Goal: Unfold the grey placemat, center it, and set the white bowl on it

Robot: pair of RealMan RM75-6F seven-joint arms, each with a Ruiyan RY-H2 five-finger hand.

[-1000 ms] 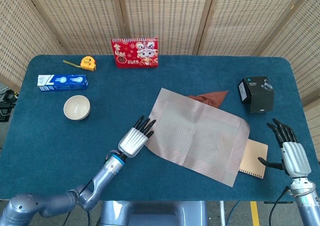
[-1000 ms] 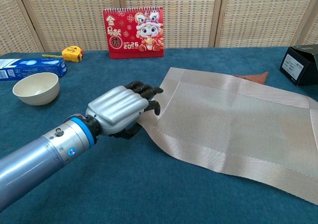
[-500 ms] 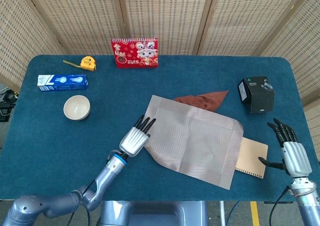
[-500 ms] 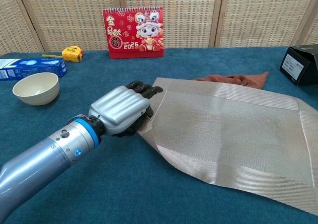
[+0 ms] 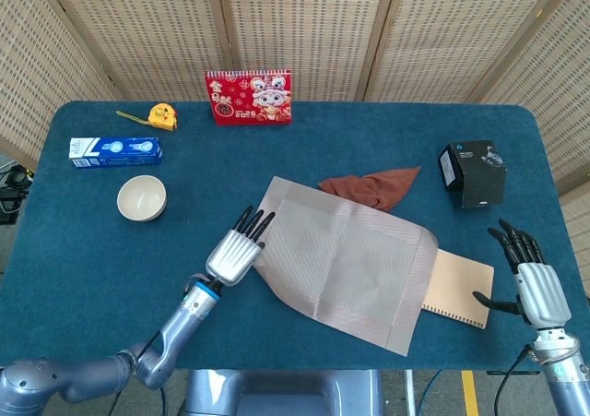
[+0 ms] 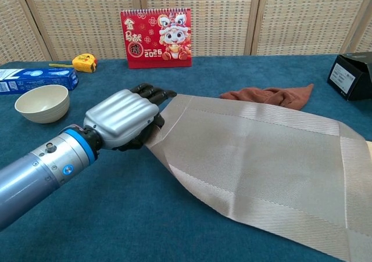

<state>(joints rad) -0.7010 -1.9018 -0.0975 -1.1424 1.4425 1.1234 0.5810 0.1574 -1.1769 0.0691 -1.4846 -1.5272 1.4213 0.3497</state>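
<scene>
From my head, I see my left hand [image 5: 232,253] pinching the near left edge of the grey placemat [image 5: 343,261]. The mat is open and flat. It has slid toward my left since a moment ago, so now more of the brown cloth [image 5: 371,186] behind it shows, and more of the tan notebook [image 5: 457,288] on its far side from my hand. That puts the mat closer to the middle of the worktop [image 5: 92,259]. The white bowl [image 5: 141,197] sits off to the left of my hand, a bit further back, with nothing in it. My right hand [image 5: 533,282] waits near the right edge, fingers apart, holding nothing.

From my chest, my left hand [image 6: 122,121] has its fingers curled on the mat's edge [image 6: 156,135]. The bowl [image 6: 42,103] is near, left of it. I think pulling the mat further left comes next.
</scene>
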